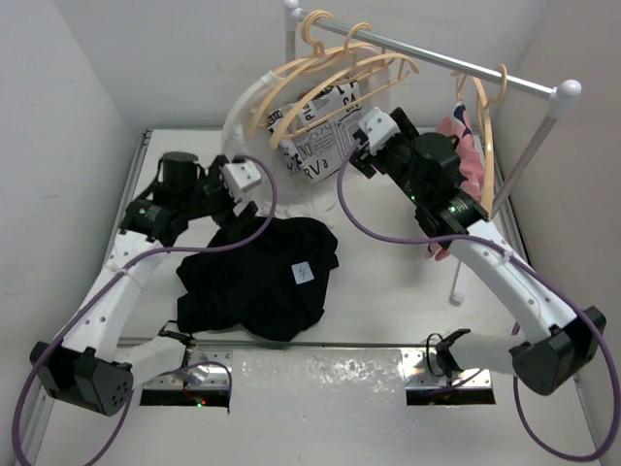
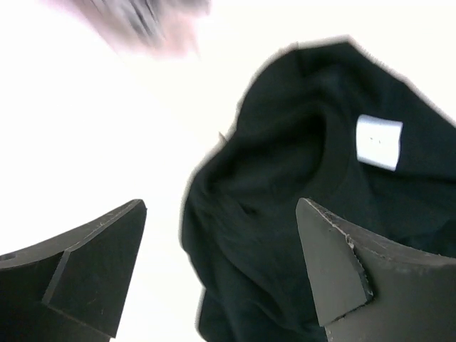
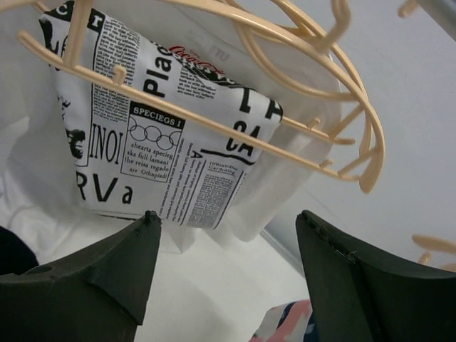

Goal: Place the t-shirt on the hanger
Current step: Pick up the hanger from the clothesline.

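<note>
Top external view is showing a white garment with a newsprint print hanging among the hangers (image 1: 335, 73), and the black t-shirt (image 1: 262, 277) lying crumpled near the bench's (image 1: 388, 316) front edge. Wrist views are showing the left end effector (image 2: 221, 235) open over the t-shirt's white label (image 2: 379, 141), and the right end effector (image 3: 224, 228) open and empty just below the hangers.

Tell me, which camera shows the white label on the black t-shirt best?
The left wrist view: the label is close and large, beside the t-shirt's collar. The top external view shows it only as a tiny white square. The right wrist view misses it, facing the newsprint-lettered garment and hangers.
</note>
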You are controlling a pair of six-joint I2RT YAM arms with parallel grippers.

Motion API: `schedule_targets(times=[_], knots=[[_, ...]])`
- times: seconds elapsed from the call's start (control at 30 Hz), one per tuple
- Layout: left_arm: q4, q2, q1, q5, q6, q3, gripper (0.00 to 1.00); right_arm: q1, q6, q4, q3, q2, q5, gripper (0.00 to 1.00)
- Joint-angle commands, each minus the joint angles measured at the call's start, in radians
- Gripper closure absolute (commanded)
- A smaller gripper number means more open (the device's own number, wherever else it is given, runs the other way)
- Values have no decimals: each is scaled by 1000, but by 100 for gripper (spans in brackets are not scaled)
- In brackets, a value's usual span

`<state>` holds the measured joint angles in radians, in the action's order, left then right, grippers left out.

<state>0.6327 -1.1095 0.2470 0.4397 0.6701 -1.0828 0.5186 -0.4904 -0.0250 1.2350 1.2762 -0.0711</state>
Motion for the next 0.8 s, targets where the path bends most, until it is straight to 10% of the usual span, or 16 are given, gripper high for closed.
schedule_targets(times=[0.0, 0.77], knots=[[131, 31, -6, 129, 68, -204, 17, -6, 168, -50, -51, -90, -55, 25], [-219, -472, 51, 260, -380, -827, 15, -5, 349, 22, -387, -275, 19, 23]])
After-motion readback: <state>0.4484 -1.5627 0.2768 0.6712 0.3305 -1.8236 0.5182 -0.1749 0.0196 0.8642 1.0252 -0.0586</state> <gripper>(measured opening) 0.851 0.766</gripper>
